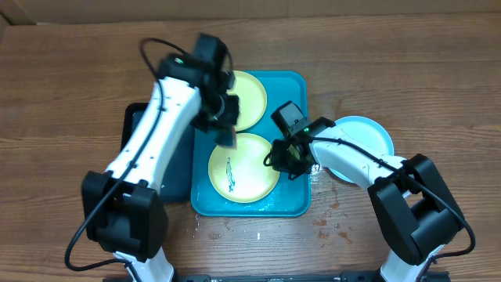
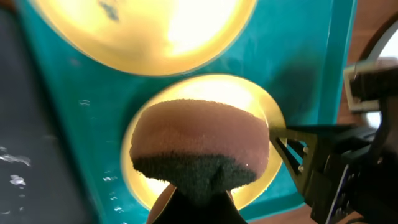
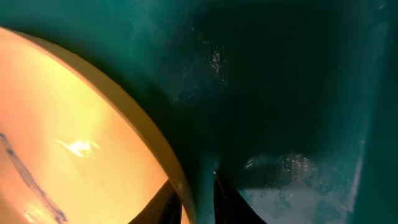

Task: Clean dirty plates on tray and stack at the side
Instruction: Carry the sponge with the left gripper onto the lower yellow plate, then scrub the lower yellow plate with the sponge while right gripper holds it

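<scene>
Fingers (image 3: 236, 208) of R gripper (image 1: 283, 160) closed narrow on rim of near plate (image 1: 243, 168) in tray (image 1: 297, 86); L gripper (image 1: 225, 128) squeezes sponge (image 2: 199, 134) over it.

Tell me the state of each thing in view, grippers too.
Turquoise rectangular plastic tray: holds two plates, wet specks.
Far yellow-green round plastic plate: flat on tray, partly hidden.
Near yellow-green round plastic plate: flat on tray, dark smear showing.
Light blue round plastic plate: on table, right of tray.
Brown sponge: gripped, over near plate.
Left gripper: shut on sponge.
Right gripper: straddling near plate's rim, closure unclear.
</scene>
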